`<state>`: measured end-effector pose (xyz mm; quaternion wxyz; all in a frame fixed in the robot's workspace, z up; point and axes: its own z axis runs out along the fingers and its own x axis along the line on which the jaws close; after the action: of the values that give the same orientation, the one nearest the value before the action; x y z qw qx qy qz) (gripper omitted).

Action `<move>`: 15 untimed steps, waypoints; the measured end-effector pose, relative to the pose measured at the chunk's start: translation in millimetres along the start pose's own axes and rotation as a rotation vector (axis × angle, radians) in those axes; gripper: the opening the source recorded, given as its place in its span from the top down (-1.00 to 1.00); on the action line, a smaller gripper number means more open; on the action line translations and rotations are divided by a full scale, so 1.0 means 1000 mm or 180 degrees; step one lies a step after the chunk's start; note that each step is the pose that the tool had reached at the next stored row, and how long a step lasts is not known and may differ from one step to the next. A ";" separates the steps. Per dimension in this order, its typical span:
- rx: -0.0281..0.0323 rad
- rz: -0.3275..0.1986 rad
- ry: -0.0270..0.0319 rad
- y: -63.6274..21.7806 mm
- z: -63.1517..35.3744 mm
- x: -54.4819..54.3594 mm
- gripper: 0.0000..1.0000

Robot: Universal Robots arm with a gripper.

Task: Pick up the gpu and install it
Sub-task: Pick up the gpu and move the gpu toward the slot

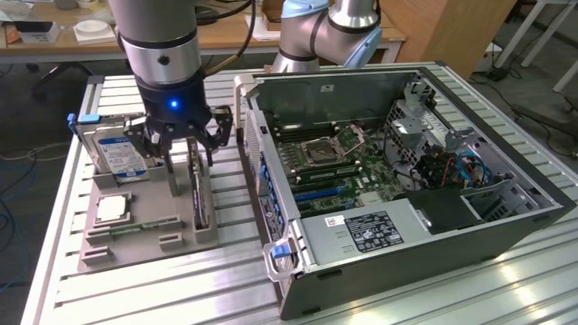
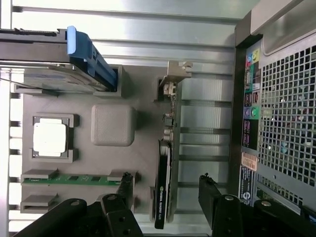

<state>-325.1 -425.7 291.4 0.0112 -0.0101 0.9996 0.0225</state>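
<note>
Wrist view: my gripper (image 2: 165, 178) is spread wide and holds nothing, one finger to each side of the gpu (image 2: 162, 197), which stands on edge in the grey holder tray (image 2: 143, 153) beside the computer case (image 2: 281, 123).

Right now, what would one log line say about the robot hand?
hand: open, astride gpu | gpu: on edge in gray holder, not gripped | case: open, gpu not installed

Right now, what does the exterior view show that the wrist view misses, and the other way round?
Exterior view: the open case's motherboard and the power supply label. Wrist view: the case's rear port labels, face-on. Both: the gpu standing on edge in the gray tray, the open hand straddling it without touching, plus the hard drive, processor and memory stick.
</note>
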 end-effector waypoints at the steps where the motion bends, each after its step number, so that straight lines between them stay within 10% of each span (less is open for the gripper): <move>1: 0.0000 0.0000 0.0000 0.0000 0.0008 0.000 -0.29; 15: 0.0000 0.0000 0.0000 -0.0005 0.0104 0.000 -0.29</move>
<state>-325.1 -425.7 280.9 0.0112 -0.0101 0.9996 0.0225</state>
